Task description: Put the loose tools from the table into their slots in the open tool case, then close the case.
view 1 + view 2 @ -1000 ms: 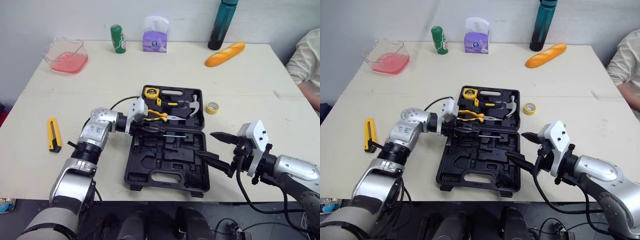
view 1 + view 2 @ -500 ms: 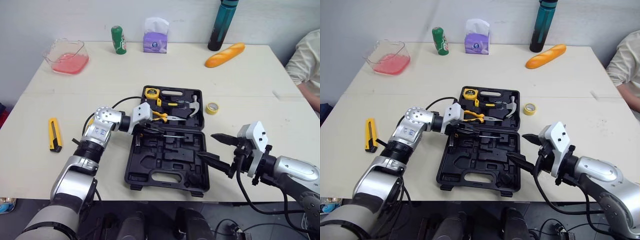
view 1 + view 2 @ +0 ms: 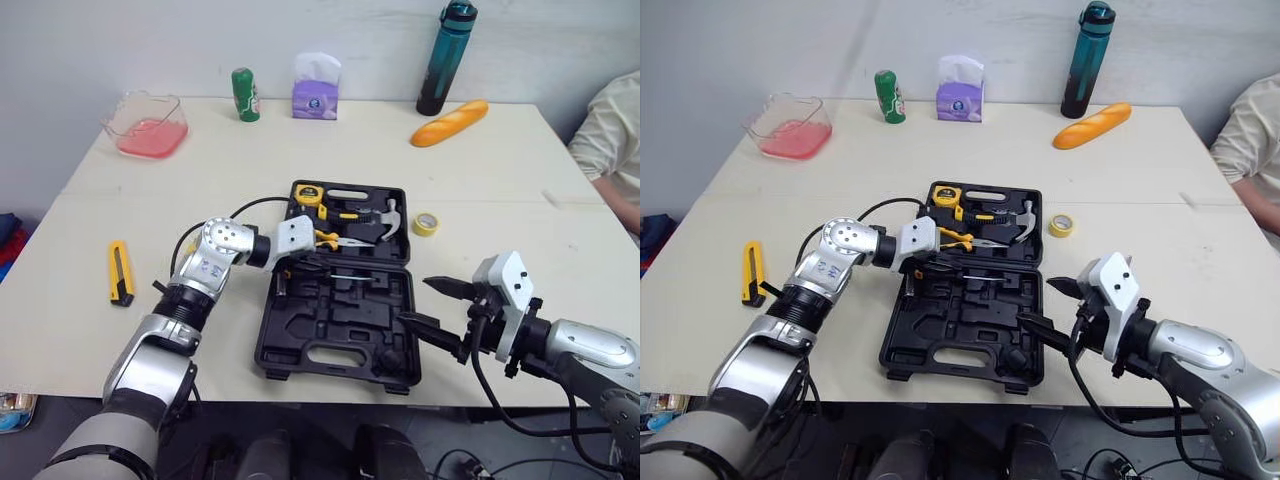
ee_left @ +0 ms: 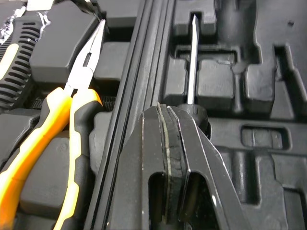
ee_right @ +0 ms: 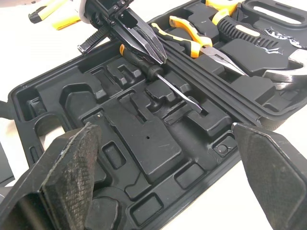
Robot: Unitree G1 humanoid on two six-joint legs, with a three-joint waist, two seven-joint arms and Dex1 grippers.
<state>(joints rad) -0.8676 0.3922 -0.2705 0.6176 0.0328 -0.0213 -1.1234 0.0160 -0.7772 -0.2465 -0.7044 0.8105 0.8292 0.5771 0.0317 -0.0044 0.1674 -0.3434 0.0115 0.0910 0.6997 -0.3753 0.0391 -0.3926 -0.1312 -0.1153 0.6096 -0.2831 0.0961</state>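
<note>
The black tool case (image 3: 386,352) lies open in the middle of the table. Its far half holds a tape measure (image 3: 308,193), yellow-handled pliers (image 3: 335,238) and a hammer (image 3: 385,218). A thin screwdriver (image 3: 350,277) lies in a slot of the near half. My left gripper (image 4: 165,112) is shut, its tip at the screwdriver's black handle, nothing between the fingers. My right gripper (image 3: 413,300) stands open at the case's right edge. Loose on the table are a yellow utility knife (image 3: 120,273) at the left and a yellow tape roll (image 3: 426,222) right of the case.
Along the far edge stand a pink-filled clear container (image 3: 150,128), a green can (image 3: 244,94), a purple tissue pack (image 3: 317,86), a teal bottle (image 3: 440,58) and a bread roll (image 3: 448,122). A person's sleeve (image 3: 610,140) shows at the right.
The camera has shifted. My left gripper has slid a little to the right over the case's hinge line. The screwdriver and my right gripper stay where they were.
</note>
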